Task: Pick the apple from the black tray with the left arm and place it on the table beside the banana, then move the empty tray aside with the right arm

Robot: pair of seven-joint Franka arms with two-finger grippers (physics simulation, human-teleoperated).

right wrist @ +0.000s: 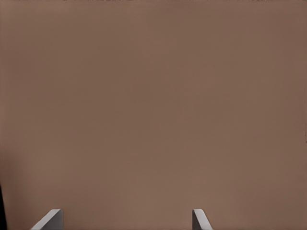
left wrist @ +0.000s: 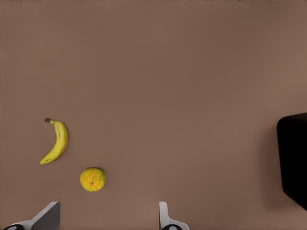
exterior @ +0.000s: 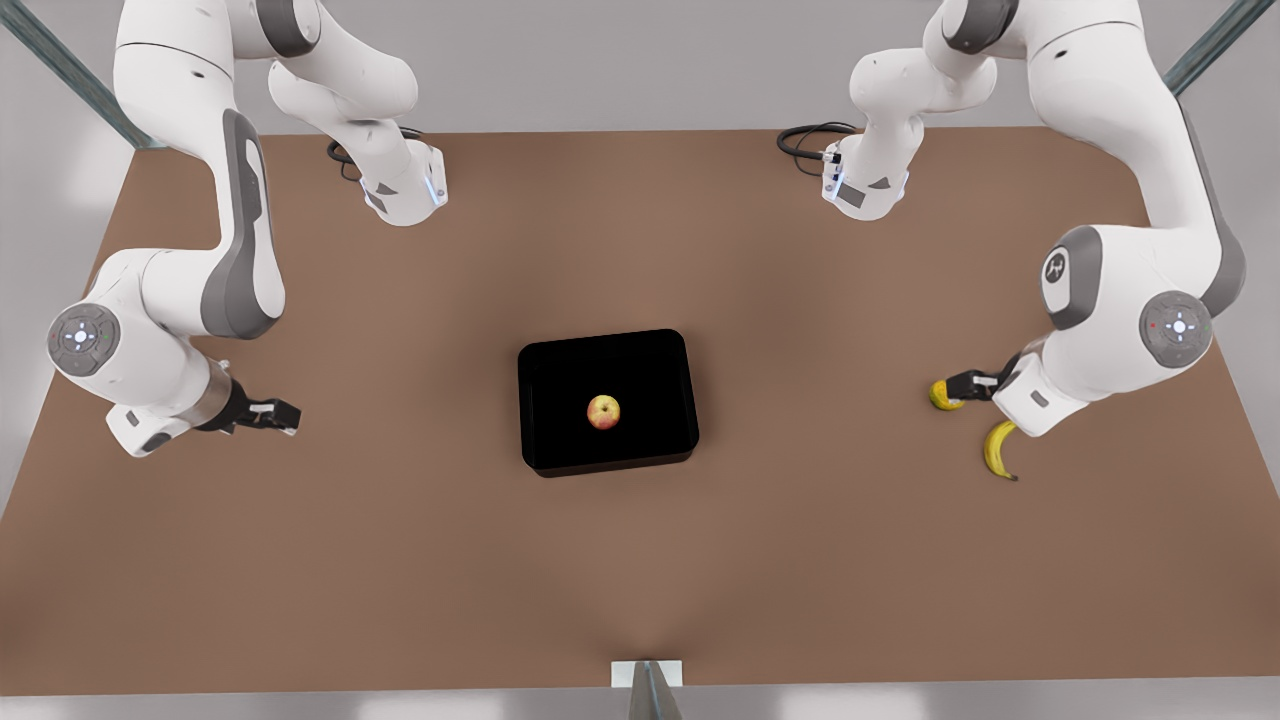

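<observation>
Apple (exterior: 603, 411) inside black tray (exterior: 540, 400)

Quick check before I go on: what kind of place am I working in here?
Most likely a simulated lab bench, not a kitchen or shop: a bare brown table with metal corner posts, two white arms mounted at its far edge, and test props only, a black tray holding an apple, a banana, and a yellow-orange round fruit.

Dull yellow-orange round fruit (exterior: 943, 396) at right-middle of front view, resting on brown surface, partly covered. Metal corner posts (exterior: 60, 68) at upper corners; white bracket (exterior: 647, 674) at bottom centre edge.
</observation>
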